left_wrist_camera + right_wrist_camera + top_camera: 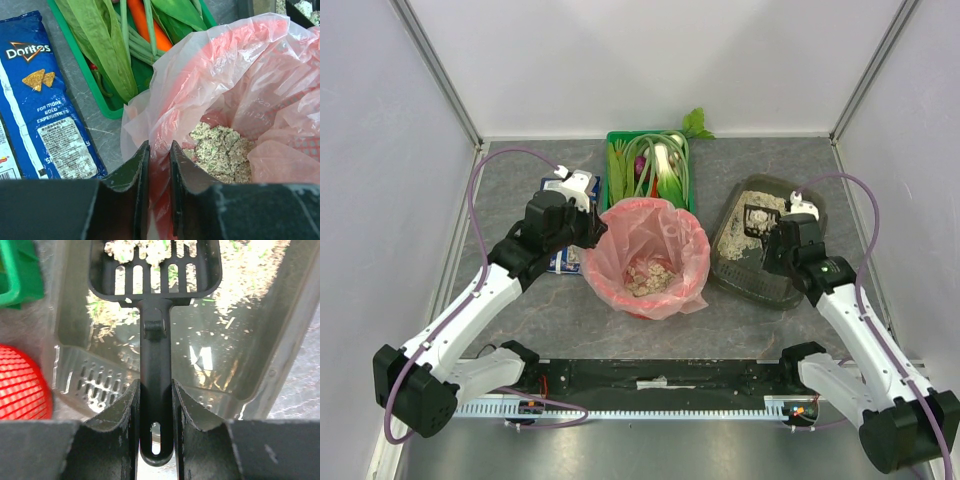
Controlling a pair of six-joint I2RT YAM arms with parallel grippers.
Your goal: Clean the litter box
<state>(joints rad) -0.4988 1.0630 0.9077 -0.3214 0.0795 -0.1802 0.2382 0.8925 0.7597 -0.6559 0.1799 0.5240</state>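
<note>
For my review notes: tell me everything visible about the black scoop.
The scoop looks like black plastic, with a slotted rectangular head and a flat handle ending in a hang hole. The right gripper is shut on the handle. A few pale litter clumps sit in the head, over the litter box.

Pose: left arm (470, 300) reaches forward with bent elbow, left gripper (159, 150) narrowed to a slit and pinching pink bag (225, 65) film between its fingers; right arm (860, 320) extends forward, wrist pitched down, right gripper (155, 390) clamped from both sides on black scoop handle (156, 360).
</note>
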